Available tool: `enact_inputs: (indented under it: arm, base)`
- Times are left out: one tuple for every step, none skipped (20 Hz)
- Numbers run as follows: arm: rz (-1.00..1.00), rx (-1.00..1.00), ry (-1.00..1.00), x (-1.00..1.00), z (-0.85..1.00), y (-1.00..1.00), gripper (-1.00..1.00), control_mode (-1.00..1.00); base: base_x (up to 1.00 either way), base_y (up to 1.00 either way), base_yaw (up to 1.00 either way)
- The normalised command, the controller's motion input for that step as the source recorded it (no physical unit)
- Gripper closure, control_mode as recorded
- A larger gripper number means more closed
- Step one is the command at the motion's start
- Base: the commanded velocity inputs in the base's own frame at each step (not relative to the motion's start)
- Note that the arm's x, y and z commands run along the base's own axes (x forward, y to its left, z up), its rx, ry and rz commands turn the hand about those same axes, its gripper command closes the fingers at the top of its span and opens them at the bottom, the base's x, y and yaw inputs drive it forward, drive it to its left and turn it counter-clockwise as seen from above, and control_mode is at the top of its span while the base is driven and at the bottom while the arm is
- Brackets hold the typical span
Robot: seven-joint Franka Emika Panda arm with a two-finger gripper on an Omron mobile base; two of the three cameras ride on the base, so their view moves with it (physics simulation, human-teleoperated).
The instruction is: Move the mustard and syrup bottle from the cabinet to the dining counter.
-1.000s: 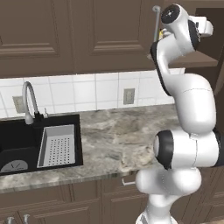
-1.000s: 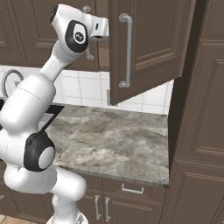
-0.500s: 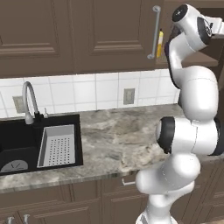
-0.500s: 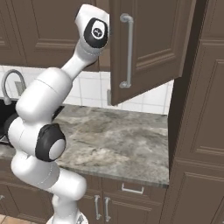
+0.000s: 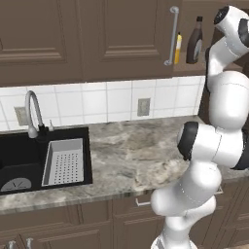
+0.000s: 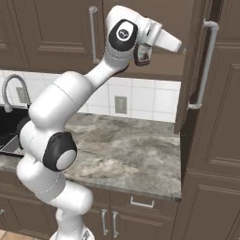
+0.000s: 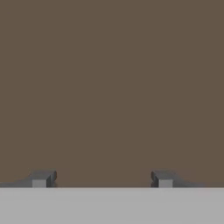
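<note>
The cabinet (image 5: pixel 121 39) stands open at its right end, its door (image 6: pixel 192 70) swung far out. On its shelf stand the yellow mustard (image 5: pixel 178 47) and the dark brown syrup bottle (image 5: pixel 195 41), side by side and upright. From the right base, the syrup bottle (image 6: pixel 143 54) peeks out from behind my raised hand. My gripper (image 6: pixel 180 47) reaches right, up against the open door, away from both bottles. In the hand view my gripper (image 7: pixel 103 179) is open, with nothing between its fingertips (image 7: pixel 41 178) and flat brown wood close ahead. The dining counter is out of view.
A marbled counter (image 5: pixel 141 155) with a black sink (image 5: pixel 29 160), a grey drain tray (image 5: pixel 63 160) and a tap (image 5: pixel 31 112) lies below. A tall brown cabinet (image 6: pixel 220 154) bounds the right side. The open door's silver handle (image 6: pixel 206 65) juts out.
The cabinet door has swung much wider open. My hand has gone up and to the right with it, and the two bottles now show on the shelf.
</note>
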Motion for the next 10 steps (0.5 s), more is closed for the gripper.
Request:
enact_inputs:
  arm:
    - [-0.23,0.00,-0.01,-0.79,0.00,-0.52,-1.00,-1.00]
    - [-0.11,0.03,-0.07,-1.00,0.00,0.00,-1.00,-1.00]
    - [0.00,0.04,-0.07,-1.00,0.00,0.21,-1.00,-1.00]
    - [0.00,0.02,-0.07,-1.00,0.00,0.63,-1.00,-1.00]
    - [0.13,0.00,-0.04,-1.00,0.00,0.85,-1.00,-1.00]
    - [0.25,0.00,-0.01,-1.00,0.00,1.00,-1.00,-1.00]
    - [0.33,0.00,0.00,-1.00,0.00,1.00,-1.00,-1.00]
    - [0.37,0.00,0.00,-0.91,0.00,1.00,-1.00,-1.00]
    - [0.39,0.00,0.00,-0.90,0.00,1.00,-1.00,-1.00]
    - [0.40,0.00,0.00,-0.86,0.00,1.00,-1.00,-1.00]
  base:
    - [0.00,0.00,0.00]
    - [0.00,0.00,0.00]
    - [0.00,0.00,0.00]
    - [0.00,0.00,0.00]
    - [0.00,0.00,0.00]
    - [0.00,0.00,0.00]
    - [0.00,0.00,0.00]
    - [0.00,0.00,0.00]
    - [0.00,0.00,0.00]
    - [0.00,0.00,0.00]
